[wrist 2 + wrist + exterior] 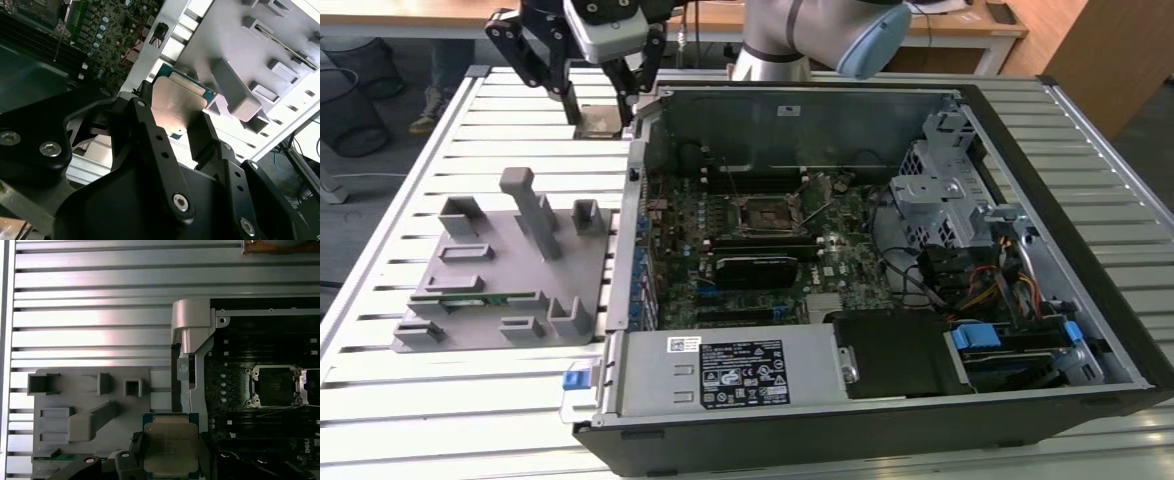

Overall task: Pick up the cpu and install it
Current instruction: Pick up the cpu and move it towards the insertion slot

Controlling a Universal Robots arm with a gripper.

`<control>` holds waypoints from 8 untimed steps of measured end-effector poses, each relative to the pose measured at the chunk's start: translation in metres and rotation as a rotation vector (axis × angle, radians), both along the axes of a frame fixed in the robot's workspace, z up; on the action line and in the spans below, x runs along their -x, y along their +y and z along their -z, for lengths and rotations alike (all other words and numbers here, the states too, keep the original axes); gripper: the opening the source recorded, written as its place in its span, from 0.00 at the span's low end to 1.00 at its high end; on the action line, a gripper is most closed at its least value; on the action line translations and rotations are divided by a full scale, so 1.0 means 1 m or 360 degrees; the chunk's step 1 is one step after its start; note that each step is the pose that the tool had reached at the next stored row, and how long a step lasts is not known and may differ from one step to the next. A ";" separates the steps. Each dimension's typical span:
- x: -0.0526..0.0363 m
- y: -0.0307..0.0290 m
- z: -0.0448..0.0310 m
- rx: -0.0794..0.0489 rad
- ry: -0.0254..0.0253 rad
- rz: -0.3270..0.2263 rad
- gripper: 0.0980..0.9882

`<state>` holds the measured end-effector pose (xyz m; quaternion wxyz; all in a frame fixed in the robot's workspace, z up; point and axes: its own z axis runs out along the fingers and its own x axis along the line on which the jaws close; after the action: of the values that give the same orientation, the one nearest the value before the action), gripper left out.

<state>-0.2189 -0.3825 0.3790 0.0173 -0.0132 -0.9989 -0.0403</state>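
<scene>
Gripping the cpu (170,446), end effector (173,117) clenched on it, beside open computer case (827,128), socket (767,215) inside.

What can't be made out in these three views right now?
Second wrist view: where the cpu meets the pincer, covered by its own black fingers.
Exterior view: the socket pins, too small to tell.
First wrist view: one end of the memory stick, covered by the pincer's links.
</scene>
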 end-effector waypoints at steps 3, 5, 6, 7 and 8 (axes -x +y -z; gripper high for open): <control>-0.0027 0.0000 0.0000 0.0000 0.00000 0.0000 0.48; -0.0056 0.0000 0.0001 0.0000 0.00000 0.0000 0.48; -0.0071 0.0000 0.0001 0.0000 0.00000 0.0000 0.48; -0.0086 0.0001 0.0001 0.0000 0.00000 0.0000 0.48; -0.0102 0.0001 0.0001 0.0000 0.00001 0.0000 0.48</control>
<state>-0.2088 -0.3824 0.3789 0.0173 -0.0133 -0.9989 -0.0404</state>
